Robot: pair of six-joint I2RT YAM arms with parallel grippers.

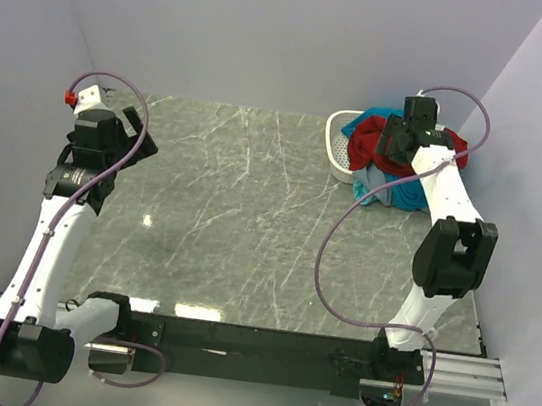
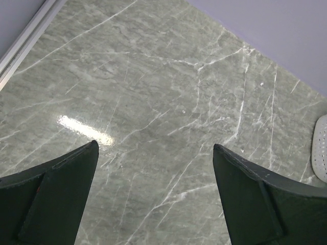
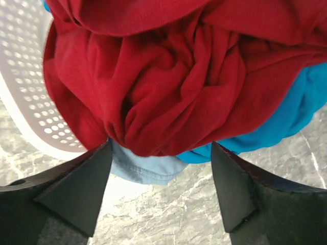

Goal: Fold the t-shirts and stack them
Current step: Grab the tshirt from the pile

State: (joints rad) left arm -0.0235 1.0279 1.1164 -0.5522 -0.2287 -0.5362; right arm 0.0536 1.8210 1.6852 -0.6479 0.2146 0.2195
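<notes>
Shirts [image 1: 366, 143] heap just ahead of the right end effector [image 3: 161, 145], spread wide and empty, red shirt [image 3: 168, 76] uppermost; the left end effector [image 2: 156, 145], likewise spread, sits well apart.

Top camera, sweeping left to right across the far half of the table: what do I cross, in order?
left gripper → bare table → white basket → red shirt
</notes>
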